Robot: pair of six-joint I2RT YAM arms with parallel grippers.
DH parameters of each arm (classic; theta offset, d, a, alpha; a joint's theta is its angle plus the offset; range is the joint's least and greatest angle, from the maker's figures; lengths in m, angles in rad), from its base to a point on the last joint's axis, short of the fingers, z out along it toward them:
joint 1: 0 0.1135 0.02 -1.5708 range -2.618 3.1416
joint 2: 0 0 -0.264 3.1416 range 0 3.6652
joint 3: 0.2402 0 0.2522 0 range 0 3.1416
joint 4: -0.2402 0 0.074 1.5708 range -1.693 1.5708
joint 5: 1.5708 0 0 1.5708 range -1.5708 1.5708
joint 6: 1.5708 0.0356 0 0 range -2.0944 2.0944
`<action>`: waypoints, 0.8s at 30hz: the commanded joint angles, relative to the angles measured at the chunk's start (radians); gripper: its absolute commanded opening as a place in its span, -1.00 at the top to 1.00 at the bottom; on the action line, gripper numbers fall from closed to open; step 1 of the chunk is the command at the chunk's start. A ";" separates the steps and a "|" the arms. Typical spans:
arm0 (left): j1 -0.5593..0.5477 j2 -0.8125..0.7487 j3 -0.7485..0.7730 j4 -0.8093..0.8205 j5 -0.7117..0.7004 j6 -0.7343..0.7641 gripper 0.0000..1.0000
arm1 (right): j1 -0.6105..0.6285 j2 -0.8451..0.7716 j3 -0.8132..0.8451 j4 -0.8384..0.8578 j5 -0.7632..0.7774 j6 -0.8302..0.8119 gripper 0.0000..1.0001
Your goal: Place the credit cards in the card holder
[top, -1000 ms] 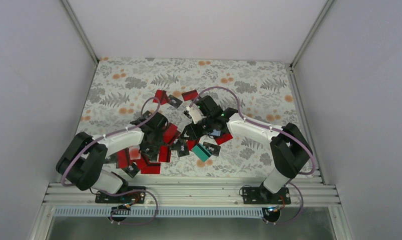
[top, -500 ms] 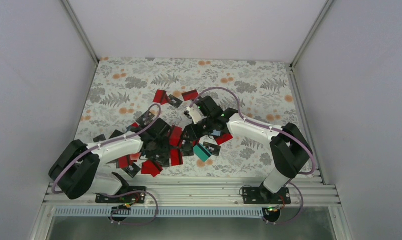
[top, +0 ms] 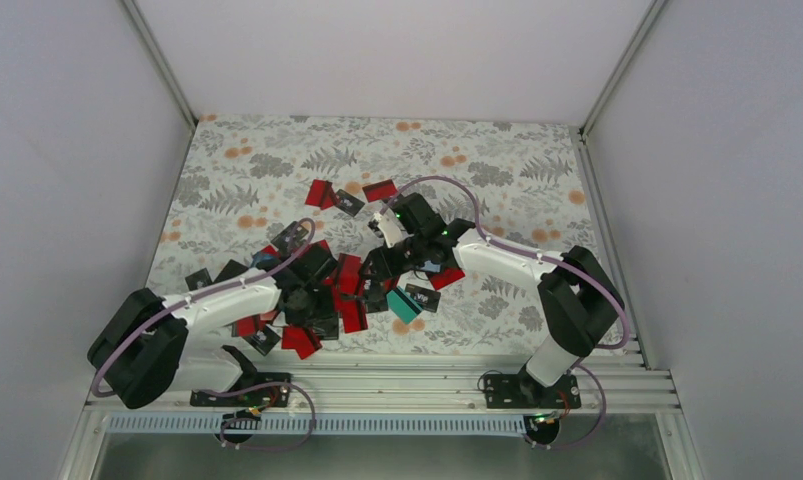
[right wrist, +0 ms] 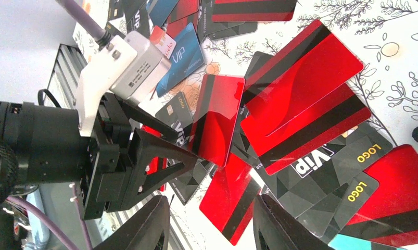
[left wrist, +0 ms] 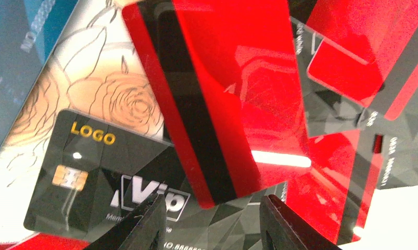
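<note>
Mostly the credit cards (top: 342,290) lie in a loose, overlapping heap on the middle of the floral table (top: 497,160). A few strays sit toward the far side and the left. Red ones with a black stripe dominate, mixed with black cards printed "VIP" and "LOGO". A teal card (top: 401,305) lies at the heap's right near edge, and a blue card (right wrist: 183,54) lies beside the left wrist.

Both arms reach in over the heap from opposite sides. The left tool (left wrist: 213,204) is low over the cards with its fingers apart. The short end of one red card (left wrist: 217,94) lies between the tips. The right-hand tip is at the card's corner, and a gap shows on the other side. Whether the card is pinched or merely framed I cannot tell. Under it lies a black VIP card (left wrist: 108,192) with a chip and gold lettering.

The right tool (right wrist: 211,203) hovers above the same heap, spread and grasping nothing, with only flat cards showing beneath the gap. From its camera the left tool's black fingers point straight at that red card's edge.

Which dark shape is the card holder I cannot tell.
</note>
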 commanded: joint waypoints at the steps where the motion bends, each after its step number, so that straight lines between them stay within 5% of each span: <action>1: -0.008 -0.012 0.004 -0.098 0.013 -0.019 0.06 | -0.002 -0.023 -0.011 0.055 -0.021 0.045 0.14; 16: -0.172 -0.190 0.034 -0.374 -0.023 -0.279 -0.29 | -0.002 -0.017 -0.039 0.065 -0.031 0.035 0.14; 24: -0.227 -0.171 -0.044 -0.316 -0.011 -0.361 -0.57 | -0.002 -0.005 -0.034 0.064 -0.040 0.028 0.13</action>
